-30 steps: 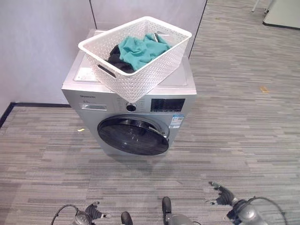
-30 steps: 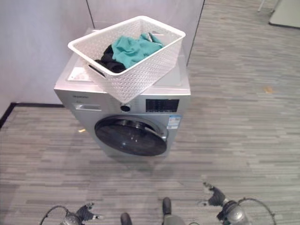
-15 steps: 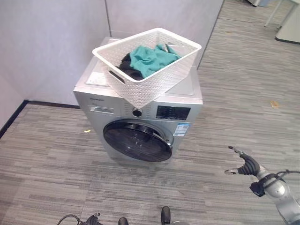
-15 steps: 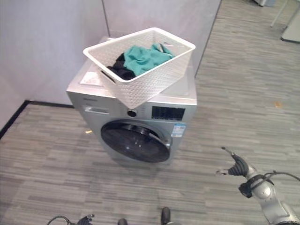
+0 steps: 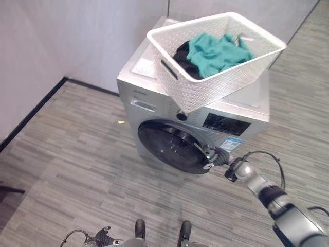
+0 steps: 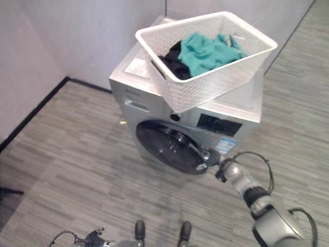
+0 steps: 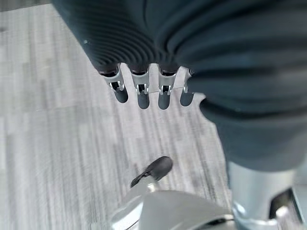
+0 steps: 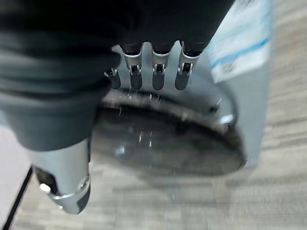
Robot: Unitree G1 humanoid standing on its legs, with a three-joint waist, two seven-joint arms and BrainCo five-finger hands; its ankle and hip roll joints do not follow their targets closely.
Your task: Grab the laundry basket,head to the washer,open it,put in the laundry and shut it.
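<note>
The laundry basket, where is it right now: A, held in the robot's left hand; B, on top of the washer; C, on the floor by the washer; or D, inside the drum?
B: the white laundry basket sits on the washer top, clothes inside, door shut.

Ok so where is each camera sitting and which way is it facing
Eye views: on the head, looking down at the washer with the basket on top; right hand at the door.
Left wrist: along the left hand toward the floor.
Right wrist: along the right hand at the door.
Shared: the door.
</note>
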